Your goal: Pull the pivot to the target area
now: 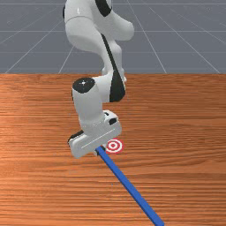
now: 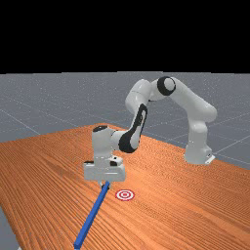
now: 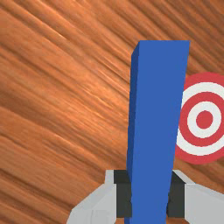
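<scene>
The fingers [image 3: 124,201] clasp the long blue bar [image 1: 129,185] from both sides, my gripper [image 1: 100,150] a little below the front view's centre. From there I see the bar slant to the lower right, its held end just beside the red-and-white bullseye [image 1: 113,146].

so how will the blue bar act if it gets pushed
Likely stiff, as the blue bar runs straight. Its long free end may swing, since the tool grips it near the other. Its flat faces suggest it won't readily roll.
</scene>
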`<move>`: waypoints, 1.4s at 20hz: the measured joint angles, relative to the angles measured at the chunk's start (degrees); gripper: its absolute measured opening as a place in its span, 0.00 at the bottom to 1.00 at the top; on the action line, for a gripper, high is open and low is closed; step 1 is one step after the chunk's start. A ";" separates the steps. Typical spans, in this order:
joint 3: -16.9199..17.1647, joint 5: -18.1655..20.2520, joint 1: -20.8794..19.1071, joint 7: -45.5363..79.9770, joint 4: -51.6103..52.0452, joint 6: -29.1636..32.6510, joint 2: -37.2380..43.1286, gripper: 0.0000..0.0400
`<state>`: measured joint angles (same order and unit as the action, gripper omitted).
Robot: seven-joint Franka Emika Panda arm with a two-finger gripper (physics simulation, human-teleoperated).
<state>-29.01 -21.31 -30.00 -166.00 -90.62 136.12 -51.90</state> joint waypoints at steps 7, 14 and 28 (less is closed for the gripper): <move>-4.81 -3.38 -10.46 0.00 -22.43 7.82 10.04 0.25; -5.07 -2.44 -13.48 0.00 -21.38 7.62 9.12 0.24; -5.25 0.61 -10.92 6.08 -35.45 18.82 15.88 0.24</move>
<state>-34.26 -20.69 -40.92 -159.93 -126.07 154.94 -36.03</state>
